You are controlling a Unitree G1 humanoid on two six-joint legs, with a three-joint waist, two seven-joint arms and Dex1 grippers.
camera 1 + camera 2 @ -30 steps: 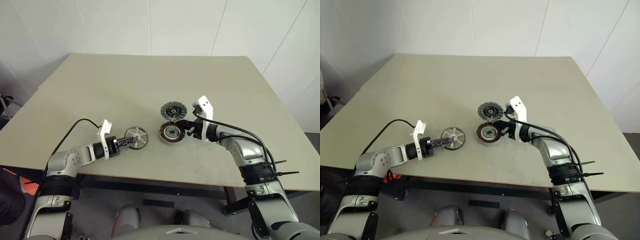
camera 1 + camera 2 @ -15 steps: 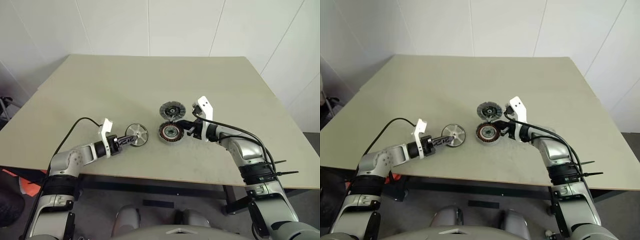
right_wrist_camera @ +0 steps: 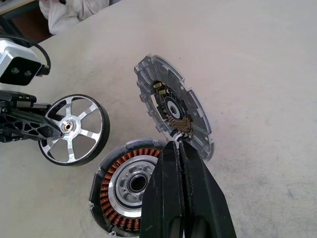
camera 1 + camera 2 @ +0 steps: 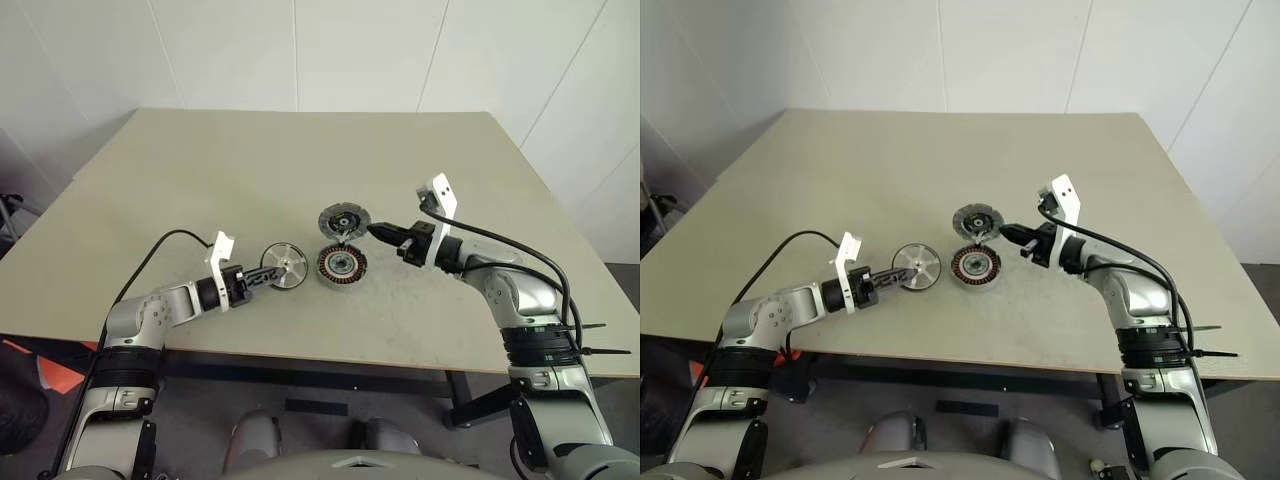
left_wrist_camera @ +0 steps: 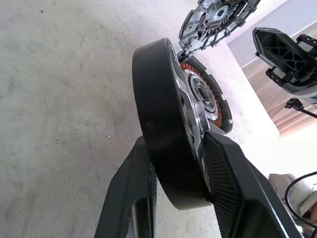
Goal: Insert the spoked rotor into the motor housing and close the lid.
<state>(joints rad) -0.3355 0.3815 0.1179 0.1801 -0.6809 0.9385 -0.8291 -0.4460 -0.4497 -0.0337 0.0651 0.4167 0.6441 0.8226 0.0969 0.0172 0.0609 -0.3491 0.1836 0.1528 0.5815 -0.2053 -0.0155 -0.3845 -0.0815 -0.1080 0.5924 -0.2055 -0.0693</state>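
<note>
Gripping spoked rotor [image 4: 286,268] by rim, left pincer [image 4: 263,277] holds it tilted on edge at frame centre — just left of motor housing [image 4: 342,265] flat on table [image 4: 200,180]. Lid [image 4: 344,220] lies just above housing. Right pincer [image 4: 378,231] pressed together, empty — tips beside lid's right edge.

A beige surface [image 4: 250,170] fills the middle of the scene, with white panelled walls [image 4: 300,50] behind its far edge. An orange object [image 4: 45,368] lies on the dark floor [image 4: 200,400] below the near left edge.
</note>
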